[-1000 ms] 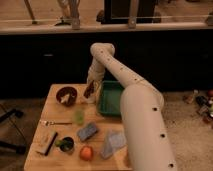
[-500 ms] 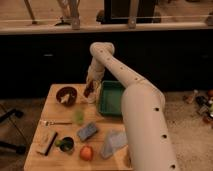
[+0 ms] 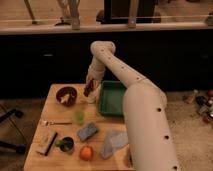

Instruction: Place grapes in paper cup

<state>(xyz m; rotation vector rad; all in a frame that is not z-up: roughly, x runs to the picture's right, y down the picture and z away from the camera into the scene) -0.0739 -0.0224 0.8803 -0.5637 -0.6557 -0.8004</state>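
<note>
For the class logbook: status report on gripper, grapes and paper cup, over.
Gripper at table's far edge, beside green bin. Grapes at its tip, over paper cup. Dark red bowl left, apart.

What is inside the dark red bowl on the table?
The dark red bowl holds something pale, near its middle; what it is cannot be told. The bowl's bottom is in view. The tool is to the bowl's right, beside the green bin, not over the bowl.

end effector (image 3: 90, 90) above paper cup (image 3: 91, 98), grapes (image 3: 88, 90) at end effector
</note>
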